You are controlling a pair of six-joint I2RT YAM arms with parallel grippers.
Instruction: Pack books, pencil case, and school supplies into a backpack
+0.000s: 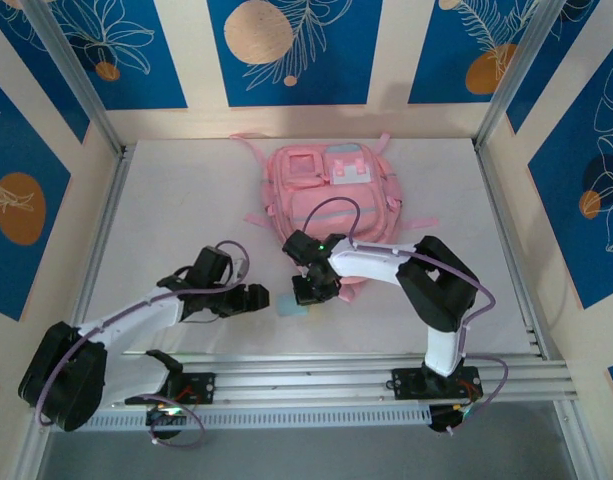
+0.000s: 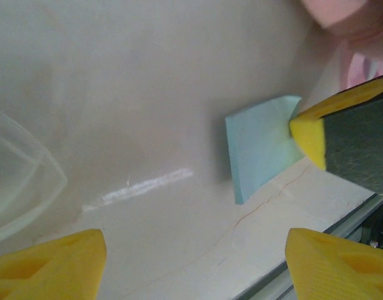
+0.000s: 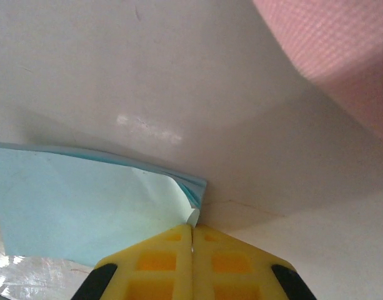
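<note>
The pink backpack (image 1: 331, 190) lies flat at the back middle of the table, its pockets facing up. Just in front of its near end, the light-blue pad (image 1: 292, 310) rests on the table. My right gripper (image 1: 311, 292) is down at the pad's right corner. In the right wrist view it (image 3: 192, 230) is shut, with a curled corner of the pad (image 3: 85, 212) pinched between its tips. My left gripper (image 1: 256, 298) stands open to the left of the pad (image 2: 260, 147), nothing between its fingers (image 2: 47, 265). The books and the pencil case are out of view.
The backpack's pink fabric (image 3: 335, 50) sits close behind the right gripper. A clear curved plastic edge (image 2: 19, 181) shows at the left of the left wrist view. The table's metal front rail (image 1: 336, 365) runs just in front of the pad.
</note>
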